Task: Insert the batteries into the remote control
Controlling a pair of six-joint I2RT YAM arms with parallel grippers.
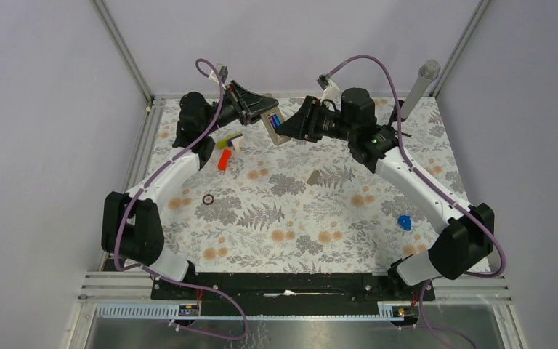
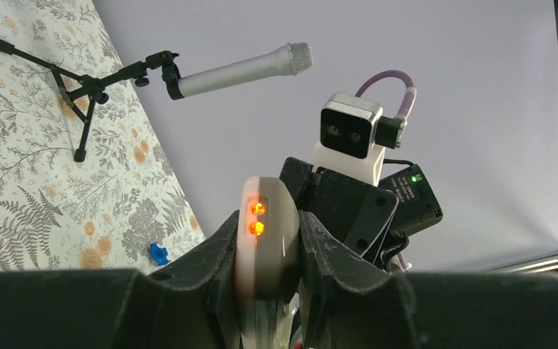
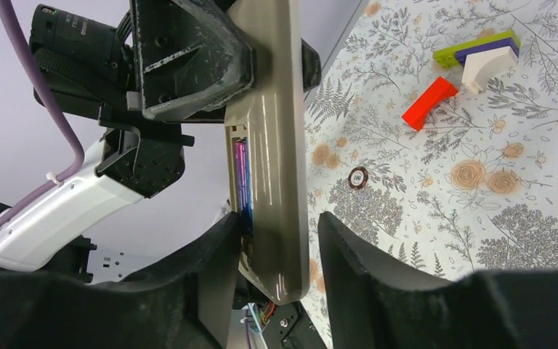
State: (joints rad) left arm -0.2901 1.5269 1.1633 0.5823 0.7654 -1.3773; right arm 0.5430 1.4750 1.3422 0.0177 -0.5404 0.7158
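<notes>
My left gripper (image 1: 264, 115) is shut on the remote control (image 1: 274, 125) and holds it in the air over the far middle of the table. In the left wrist view its end (image 2: 265, 218), with two orange lights, sits between the jaws. In the right wrist view the grey-tan back (image 3: 276, 131) faces me, with blue-purple batteries (image 3: 243, 182) in the recess; I cannot tell whether one or two. My right gripper (image 3: 282, 222) is open and straddles the remote's lower end. Its left finger (image 3: 218, 247) touches the recess edge; the right one stands apart.
An orange-red block (image 1: 224, 160) and a green, purple and white brick stack (image 1: 230, 140) lie at the far left. A small ring (image 1: 208, 199) lies nearer. A flat grey cover piece (image 1: 313, 177) lies mid-table, a blue lumpy object (image 1: 404, 222) at the right, a microphone (image 1: 418, 87) at the far right.
</notes>
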